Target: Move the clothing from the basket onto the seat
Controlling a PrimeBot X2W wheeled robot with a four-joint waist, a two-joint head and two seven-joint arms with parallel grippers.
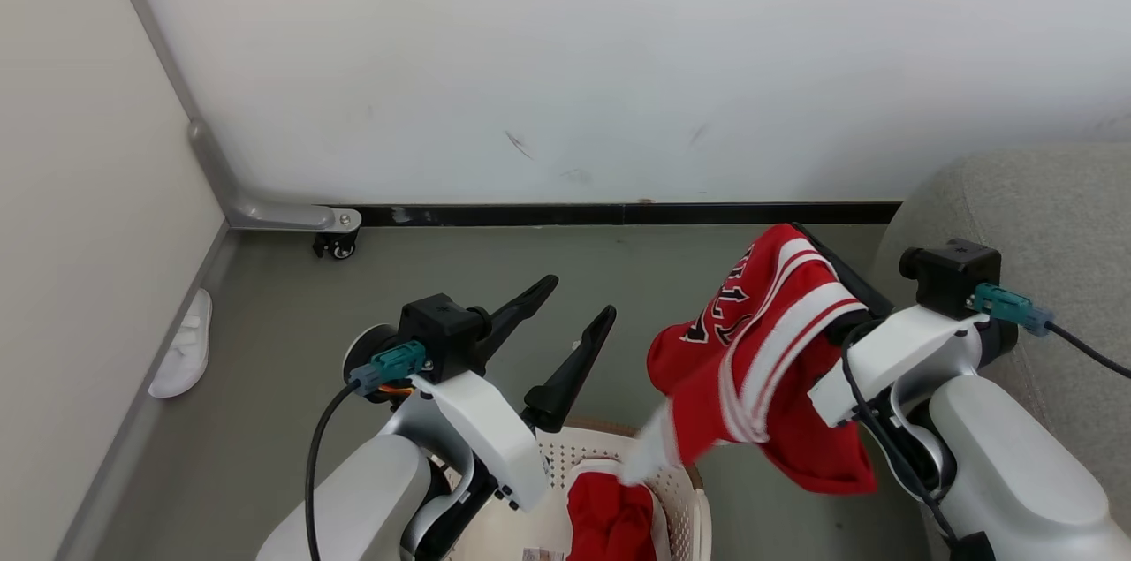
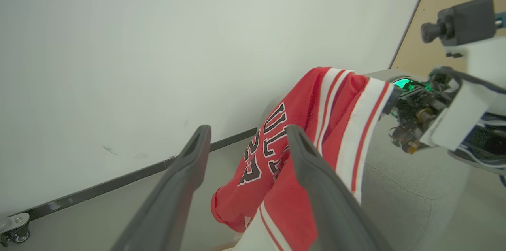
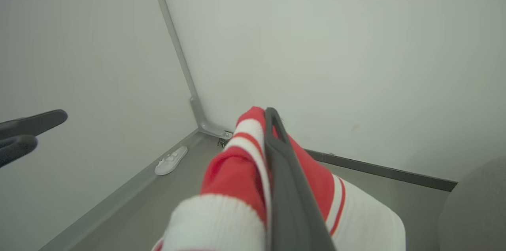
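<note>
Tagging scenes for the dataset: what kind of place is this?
Likely a bare room corner staged for laundry tests, not a lived-in home: plain white wall, a caster at its foot, grey seat, basket with red clothing.

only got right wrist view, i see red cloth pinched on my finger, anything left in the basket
observer: Yes. More red clothing lies in the basket, low in the head view.
operator: left gripper holding any of it
observer: No. The left gripper is open, nothing between its fingers.
operator: does my piece hang clear
observer: Not plainly. The held garment droops from the right gripper, and its blurred white end overlaps the basket; I cannot tell whether they touch.
</note>
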